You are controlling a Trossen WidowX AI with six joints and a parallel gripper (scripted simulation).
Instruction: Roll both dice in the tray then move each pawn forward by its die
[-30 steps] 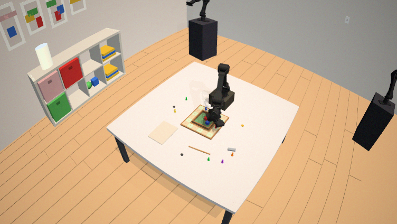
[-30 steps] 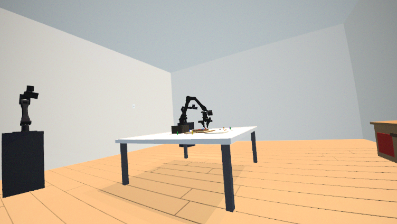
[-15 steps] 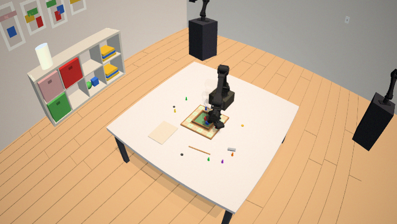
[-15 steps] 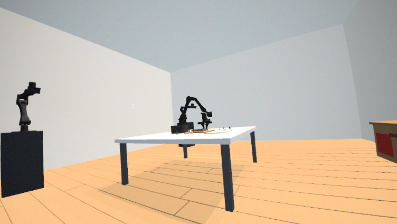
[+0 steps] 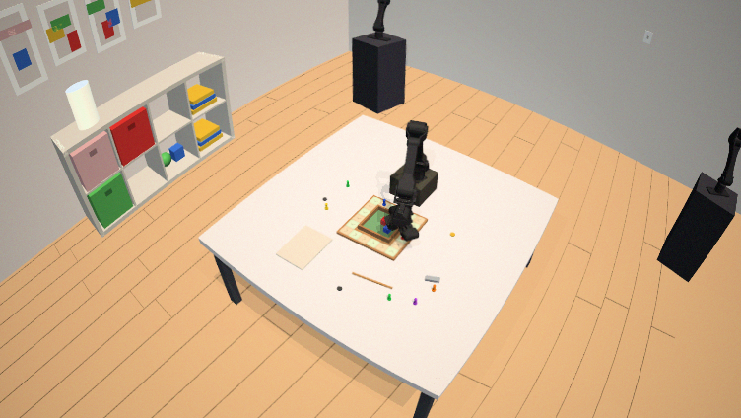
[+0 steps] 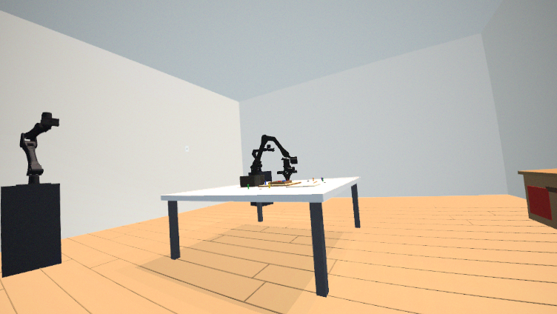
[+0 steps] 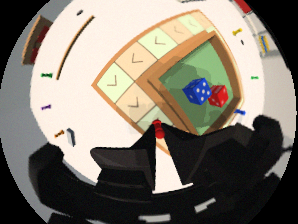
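Observation:
The red pawn [image 7: 159, 131] stands between the fingertips of my gripper [image 5: 404, 237] [image 6: 287, 179] [image 7: 157, 126], which is shut on it, low over the board's [image 5: 372, 242] [image 7: 114, 80] track beside the tray's outer wall. In the top view the arm mostly hides the pawn. The blue die [image 5: 386, 229] [image 7: 198, 91] and the red die [image 5: 383, 220] [image 7: 218, 96] lie close together on the green floor of the tray [image 7: 180, 56]. Their top numbers are hard to read for certain. The blue pawn [image 5: 384, 202] [image 6: 265, 182] [image 7: 240, 112] stands on the track at the tray's far side.
A yellow pawn [image 5: 326, 206], a green pawn [image 5: 347, 183] and a dark disc [image 5: 324, 198] are left of the arm. A beige card [image 5: 304, 247], a wooden stick [image 5: 371, 280], a grey block [image 5: 432, 278], an orange pawn [image 5: 434, 288], a purple pawn [image 5: 415, 301] and a yellow disc [image 5: 452, 234] surround the board.

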